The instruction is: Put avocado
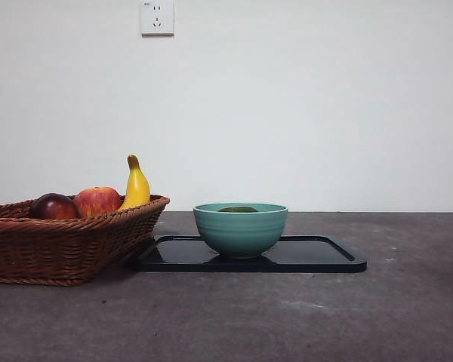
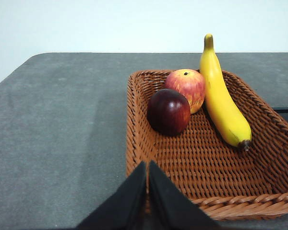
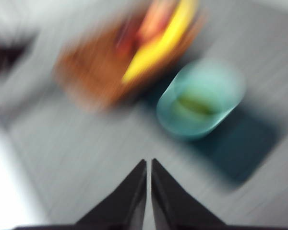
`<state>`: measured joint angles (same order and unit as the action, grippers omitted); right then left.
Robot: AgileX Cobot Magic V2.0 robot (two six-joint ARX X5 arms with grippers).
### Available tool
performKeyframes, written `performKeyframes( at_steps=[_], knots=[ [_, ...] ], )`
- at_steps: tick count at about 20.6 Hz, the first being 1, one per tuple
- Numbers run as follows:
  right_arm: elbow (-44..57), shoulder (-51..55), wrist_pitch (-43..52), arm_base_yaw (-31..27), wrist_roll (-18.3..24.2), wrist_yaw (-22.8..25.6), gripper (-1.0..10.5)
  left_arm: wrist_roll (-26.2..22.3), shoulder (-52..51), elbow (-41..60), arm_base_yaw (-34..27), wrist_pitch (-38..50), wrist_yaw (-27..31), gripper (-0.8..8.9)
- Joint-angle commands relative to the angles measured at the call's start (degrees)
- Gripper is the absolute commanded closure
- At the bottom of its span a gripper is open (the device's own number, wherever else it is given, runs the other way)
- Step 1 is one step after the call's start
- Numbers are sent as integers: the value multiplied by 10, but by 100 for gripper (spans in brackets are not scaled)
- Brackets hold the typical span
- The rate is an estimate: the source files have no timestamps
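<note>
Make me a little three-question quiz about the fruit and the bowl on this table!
1. True or false: the avocado lies inside the teal bowl.
2. Which fruit in the wicker basket stands tallest in the front view? A) red-yellow apple B) banana C) dark red-purple fruit
3. Fill in: the bowl stands on a black ____.

Key
1. True; only its green top peeks over the rim in the front view.
2. B
3. tray

Neither the left gripper nor the right gripper holds anything; the jaws of both are shut.
</note>
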<state>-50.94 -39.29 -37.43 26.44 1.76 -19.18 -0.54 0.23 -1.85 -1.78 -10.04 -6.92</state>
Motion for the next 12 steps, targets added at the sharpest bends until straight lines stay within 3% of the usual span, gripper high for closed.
performKeyframes(
  at_steps=[1, 3, 6, 12],
  knots=[
    [43, 71, 64, -82, 6, 36, 940, 2, 0, 12, -2, -3, 1, 806],
    [104, 138, 116, -150, 1, 82, 940, 2, 0, 12, -2, -3, 1, 806],
    [219, 228, 221, -221, -9, 112, 940, 2, 0, 12, -2, -3, 1, 806],
    [369, 309, 339, -261, -44, 120, 940, 2, 0, 12, -2, -3, 1, 806]
  ],
)
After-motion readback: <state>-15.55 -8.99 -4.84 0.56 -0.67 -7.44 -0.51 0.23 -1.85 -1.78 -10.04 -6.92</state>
